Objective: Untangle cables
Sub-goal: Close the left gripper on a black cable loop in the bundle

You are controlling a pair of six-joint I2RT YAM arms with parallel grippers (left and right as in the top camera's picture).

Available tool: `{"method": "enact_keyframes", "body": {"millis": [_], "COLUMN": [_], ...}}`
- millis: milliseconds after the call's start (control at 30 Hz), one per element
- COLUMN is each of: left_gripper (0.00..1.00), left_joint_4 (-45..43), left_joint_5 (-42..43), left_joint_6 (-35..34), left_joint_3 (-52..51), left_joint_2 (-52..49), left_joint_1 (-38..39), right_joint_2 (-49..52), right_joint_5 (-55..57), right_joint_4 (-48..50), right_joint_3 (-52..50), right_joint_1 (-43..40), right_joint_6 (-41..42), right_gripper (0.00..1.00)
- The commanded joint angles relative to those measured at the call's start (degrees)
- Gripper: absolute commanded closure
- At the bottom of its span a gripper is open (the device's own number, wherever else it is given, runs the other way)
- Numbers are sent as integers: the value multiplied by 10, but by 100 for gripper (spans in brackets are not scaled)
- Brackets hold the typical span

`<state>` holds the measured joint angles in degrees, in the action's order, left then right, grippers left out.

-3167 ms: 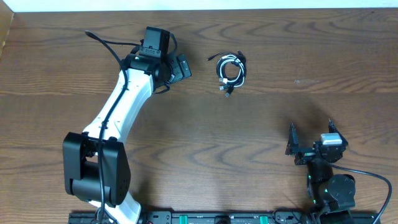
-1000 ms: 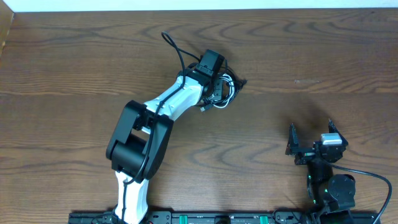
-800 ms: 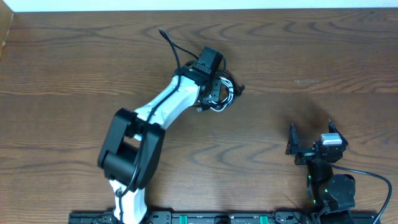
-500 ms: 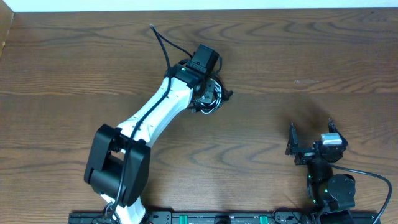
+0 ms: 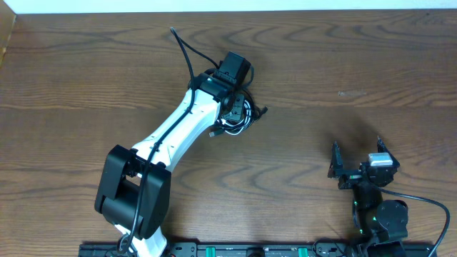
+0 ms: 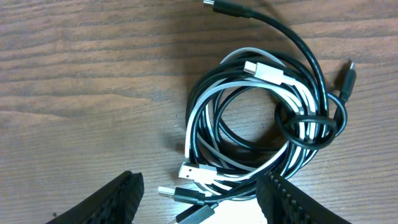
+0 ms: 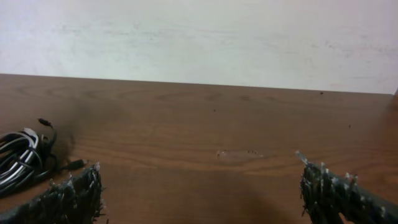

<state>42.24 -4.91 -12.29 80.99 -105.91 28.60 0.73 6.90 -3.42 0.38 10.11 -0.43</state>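
Note:
The cables (image 6: pixel 205 109) lie on the wooden table as one coiled bundle, a black cord (image 6: pixel 315 68) and a white cord (image 6: pixel 264 70) wound together, with a black loop (image 6: pixel 311 138) wrapped round the coil's right side. My left gripper (image 6: pixel 202 208) hangs just over the bundle's near edge, open, and the loose plug ends (image 6: pixel 196 172) lie between its fingers. From overhead, the left gripper (image 5: pixel 231 107) covers part of the cables (image 5: pixel 245 120). My right gripper (image 7: pixel 202 196) is open and empty near the table's front right, with the cables (image 7: pixel 18 158) far off to its left.
The left arm (image 5: pixel 175 132) stretches diagonally from its base (image 5: pixel 132 207) at the front left. Its thick black wire (image 5: pixel 187 53) loops up behind the wrist. The right arm's base (image 5: pixel 378 214) sits at the front right. A pale wall (image 7: pixel 199 37) runs behind the table's far edge.
The left gripper, shut on the bundle a second ago, dragged it a little to the left and has now opened and let it go. The right arm has not moved.

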Motion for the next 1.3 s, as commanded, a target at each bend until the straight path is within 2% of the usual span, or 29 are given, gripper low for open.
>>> {"method": "enact_keyframes", "body": {"millis": [0,33,67,100,133,767,867,933,1000,1067,1267], "left_gripper": [37,35,27,11,2,0,21,39,71,93,92], "left_joint_4": [3,4,4,3,-1,-16,-15,-12,-9,-8,-9], "left_joint_5": [4,14,29,39,48,60,60,60,59,60,59], "left_joint_6": [-46,-60,-72,-80,-95,-290,-289,-289,-289,-290,-289], "left_joint_3": [-2,-2,-2,-2,-2,-2,-2,-2,-2,-2,-3], "left_joint_2": [14,13,13,13,13,-20,-21,-21,-21,-22,-24], "left_joint_1": [-2,-2,-2,-2,-2,-2,-1,-1,-1,-1,10], "right_joint_2": [-1,-1,-1,-1,-1,-1,-1,-1,-1,-1,-1], "right_joint_5": [0,0,0,0,0,0,0,0,0,0,0], "right_joint_4": [-2,-2,-2,-2,-2,-2,-2,-2,-2,-2,-2], "right_joint_3": [-1,-1,-1,-1,-1,-1,-1,-1,-1,-1,-1], "right_joint_1": [5,5,5,5,5,5,5,5,5,5,5], "right_joint_6": [8,8,8,8,8,8,8,8,8,8,8], "right_gripper": [1,1,1,1,1,1,1,1,1,1,1]}}
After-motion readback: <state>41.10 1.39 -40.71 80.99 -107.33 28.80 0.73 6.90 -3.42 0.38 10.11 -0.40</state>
